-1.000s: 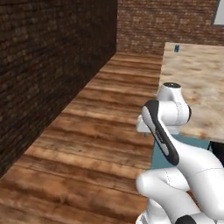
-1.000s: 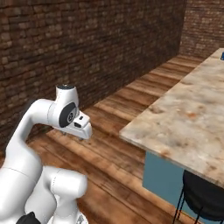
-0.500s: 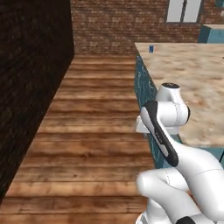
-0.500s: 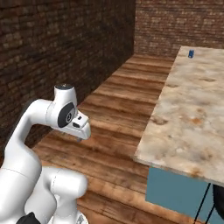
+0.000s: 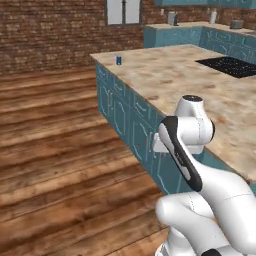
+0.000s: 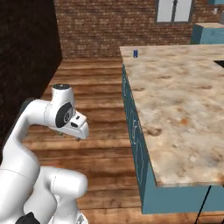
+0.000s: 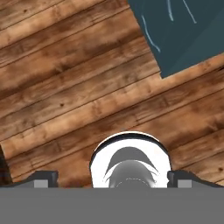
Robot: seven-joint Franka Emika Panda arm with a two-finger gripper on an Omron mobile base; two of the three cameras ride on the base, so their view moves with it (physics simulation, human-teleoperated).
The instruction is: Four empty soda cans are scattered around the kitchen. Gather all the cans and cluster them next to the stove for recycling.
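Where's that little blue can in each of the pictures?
Left base view: blue can stands upper middle, near the counter's far corner.
Right base view: blue can upper middle, at the same far corner of the counter.
Hand view: wood floor and a cabinet corner.
Shared landmark: the counter's far corner.

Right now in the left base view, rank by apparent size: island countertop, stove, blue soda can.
1. island countertop, largest.
2. stove, cut off by the frame's right edge.
3. blue soda can, smallest, though it stands far from the camera.
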